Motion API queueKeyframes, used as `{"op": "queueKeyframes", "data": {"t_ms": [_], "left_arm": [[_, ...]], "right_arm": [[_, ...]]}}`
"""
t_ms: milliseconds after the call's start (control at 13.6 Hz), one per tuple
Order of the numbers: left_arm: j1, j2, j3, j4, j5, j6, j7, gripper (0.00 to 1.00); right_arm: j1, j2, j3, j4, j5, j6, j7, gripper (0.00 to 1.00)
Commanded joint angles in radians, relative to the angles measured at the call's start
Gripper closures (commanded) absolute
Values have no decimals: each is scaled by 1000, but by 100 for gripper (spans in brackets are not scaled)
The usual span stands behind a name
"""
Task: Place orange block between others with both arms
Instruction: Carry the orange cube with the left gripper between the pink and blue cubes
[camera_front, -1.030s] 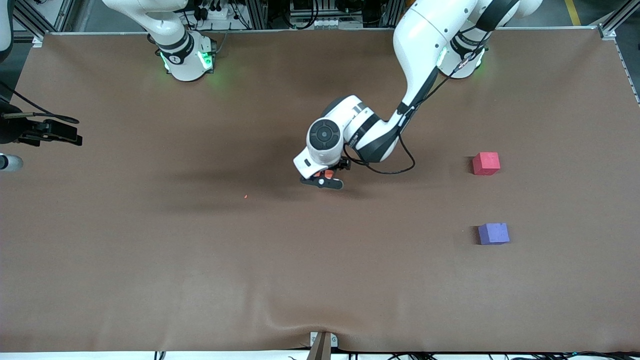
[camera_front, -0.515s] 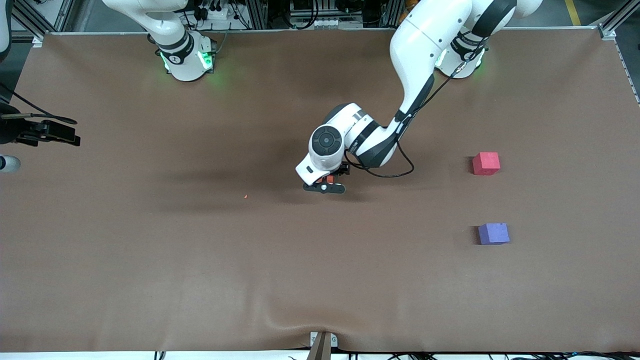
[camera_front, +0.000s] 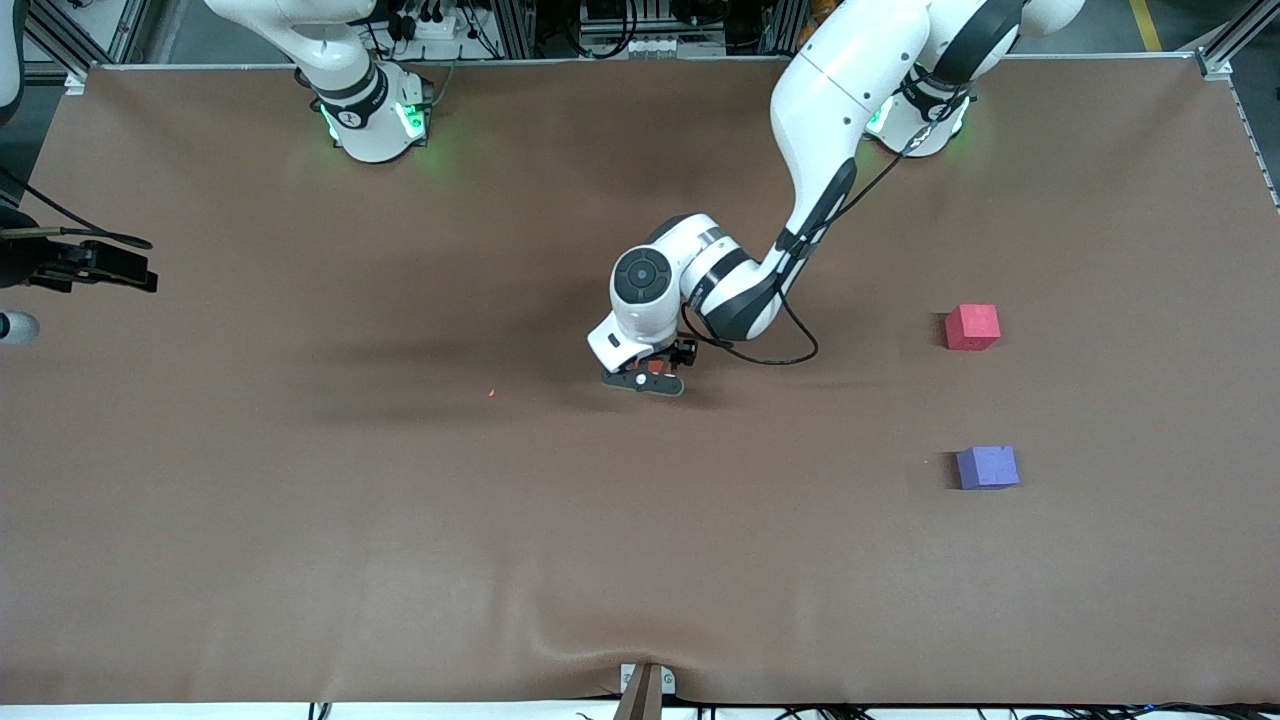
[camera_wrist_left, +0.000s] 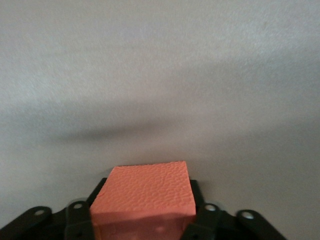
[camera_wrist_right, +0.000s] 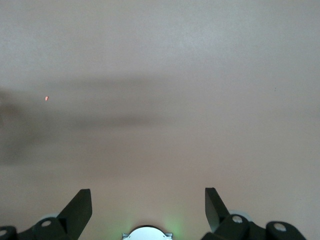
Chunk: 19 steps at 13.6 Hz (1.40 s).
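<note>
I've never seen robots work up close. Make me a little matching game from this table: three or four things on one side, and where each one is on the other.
Things:
1. orange block
2. red block
3. purple block
4. right hand

Places:
A. nearest the front camera, at the left arm's end
B. over bare table, open
C. between the left hand's fingers
D. beside the purple block, farther from the camera

Pairs: 1-C, 2-D, 3-A, 4-B

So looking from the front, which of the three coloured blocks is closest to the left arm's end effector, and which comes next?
1. orange block: between the left end effector's fingers, mid-table.
2. pinkish-red cube: toward the left arm's end of the table.
3. purple-blue cube: same end, nearer the front camera than the pinkish-red one.
</note>
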Motion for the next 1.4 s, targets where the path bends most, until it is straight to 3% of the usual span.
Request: {"op": "queueKeyframes", "data": {"t_ms": [0, 147, 294, 662, 1030, 1324], "left_arm": [[3, -19, 4, 4, 16, -38, 2, 100], [26, -39, 9, 7, -15, -151, -74, 100], [104, -76, 12, 12, -9, -240, -282, 100], [311, -182, 6, -14, -28, -301, -302, 100], [541, -357, 1, -196, -58, -332, -332, 100], [675, -430, 3, -351, -61, -252, -355, 100]], "right_arm": [[-5, -4, 6, -2, -20, 3, 2, 0], [-6, -4, 6, -2, -20, 3, 2, 0], [-5, -4, 6, -2, -21, 1, 2, 0], [-5, -4, 6, -2, -23, 0, 2, 0], [-5, -4, 6, -2, -23, 0, 2, 0], [-3, -4, 6, -2, -23, 0, 2, 0]]}}
